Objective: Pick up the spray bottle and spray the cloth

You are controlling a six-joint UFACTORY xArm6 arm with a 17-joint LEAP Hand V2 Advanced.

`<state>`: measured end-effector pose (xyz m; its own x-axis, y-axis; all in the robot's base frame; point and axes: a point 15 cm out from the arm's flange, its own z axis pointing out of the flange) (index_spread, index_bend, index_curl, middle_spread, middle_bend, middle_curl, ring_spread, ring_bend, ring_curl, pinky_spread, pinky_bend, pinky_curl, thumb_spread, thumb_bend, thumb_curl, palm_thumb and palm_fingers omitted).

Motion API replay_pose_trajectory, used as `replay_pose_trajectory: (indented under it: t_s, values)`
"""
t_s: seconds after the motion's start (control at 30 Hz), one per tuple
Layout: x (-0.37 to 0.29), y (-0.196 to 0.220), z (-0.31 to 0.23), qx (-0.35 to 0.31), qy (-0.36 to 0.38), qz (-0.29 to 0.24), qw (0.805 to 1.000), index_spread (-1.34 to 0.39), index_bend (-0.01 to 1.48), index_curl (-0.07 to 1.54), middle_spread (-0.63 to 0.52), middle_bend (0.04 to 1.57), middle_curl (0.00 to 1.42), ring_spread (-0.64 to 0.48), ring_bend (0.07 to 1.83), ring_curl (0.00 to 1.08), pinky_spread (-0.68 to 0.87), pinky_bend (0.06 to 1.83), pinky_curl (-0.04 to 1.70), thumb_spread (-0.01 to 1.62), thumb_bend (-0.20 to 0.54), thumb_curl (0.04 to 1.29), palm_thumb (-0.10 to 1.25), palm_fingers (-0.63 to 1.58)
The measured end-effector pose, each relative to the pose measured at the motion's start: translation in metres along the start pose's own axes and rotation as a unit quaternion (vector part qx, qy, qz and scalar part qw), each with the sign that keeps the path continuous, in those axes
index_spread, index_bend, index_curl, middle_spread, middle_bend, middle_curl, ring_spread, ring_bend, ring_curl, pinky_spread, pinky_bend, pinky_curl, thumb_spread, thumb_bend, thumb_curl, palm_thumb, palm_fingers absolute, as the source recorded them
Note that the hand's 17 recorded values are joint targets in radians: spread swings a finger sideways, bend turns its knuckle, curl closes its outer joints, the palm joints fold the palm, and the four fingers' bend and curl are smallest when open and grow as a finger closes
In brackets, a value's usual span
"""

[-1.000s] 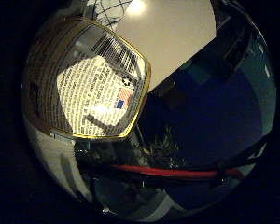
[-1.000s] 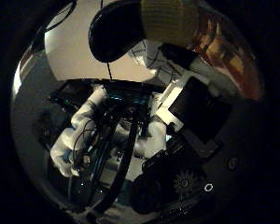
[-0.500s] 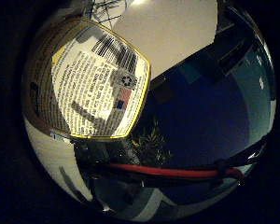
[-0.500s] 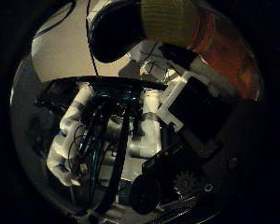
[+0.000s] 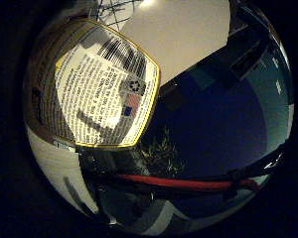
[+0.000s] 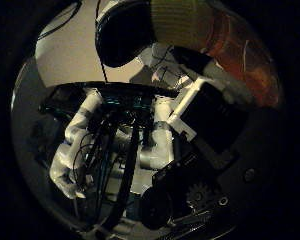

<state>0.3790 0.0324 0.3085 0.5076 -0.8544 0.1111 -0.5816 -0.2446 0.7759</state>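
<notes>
Spray bottle (image 5: 102, 94), just one, fills the view, close against the hand (image 6: 200, 150)

Spray bottle (image 5: 102, 94): orange w/ yellow-edged white printed label, v. close to palm.

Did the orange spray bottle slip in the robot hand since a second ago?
No. The orange spray bottle sits just as before against the robot hand curled round it.

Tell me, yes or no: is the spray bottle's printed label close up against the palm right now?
Yes, the spray bottle's yellow-edged printed label fills much of the little finger side palm view, so the bottle sits close to the palm.
</notes>
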Motion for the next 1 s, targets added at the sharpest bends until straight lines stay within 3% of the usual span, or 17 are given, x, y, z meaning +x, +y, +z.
replay_pose_trajectory:
  t_s: [0.23,0.43,0.53,0.77,1.0]
  values:
    - [-0.028,-0.003,-0.02,0.086,-0.073,-0.037,0.993,-0.19,1.14,0.63,-0.1,1.31,0.56,-0.17,1.43,0.53,-0.24,1.12,0.87,1.0,-0.014,0.7,1.03,1.24]
    - [-0.075,-0.002,-0.058,0.182,-0.169,-0.092,0.964,-0.19,1.14,0.63,-0.1,1.3,0.56,-0.16,1.43,0.53,-0.24,1.12,0.87,0.99,-0.013,0.71,1.05,1.24]
    - [-0.104,0.003,-0.084,0.228,-0.226,-0.127,0.938,-0.19,1.14,0.63,-0.1,1.3,0.56,-0.16,1.43,0.53,-0.24,1.12,0.88,0.99,-0.013,0.72,1.06,1.24]
    - [-0.145,0.016,-0.169,0.362,-0.347,-0.179,0.847,-0.19,1.15,0.64,-0.08,1.31,0.56,-0.16,1.43,0.53,-0.24,1.11,0.88,0.96,-0.012,0.73,1.07,1.24]
    - [-0.166,0.008,-0.206,0.415,-0.407,-0.226,0.782,-0.19,1.15,0.64,-0.08,1.31,0.56,-0.15,1.43,0.53,-0.23,1.11,0.89,0.95,-0.016,0.74,1.07,1.24]
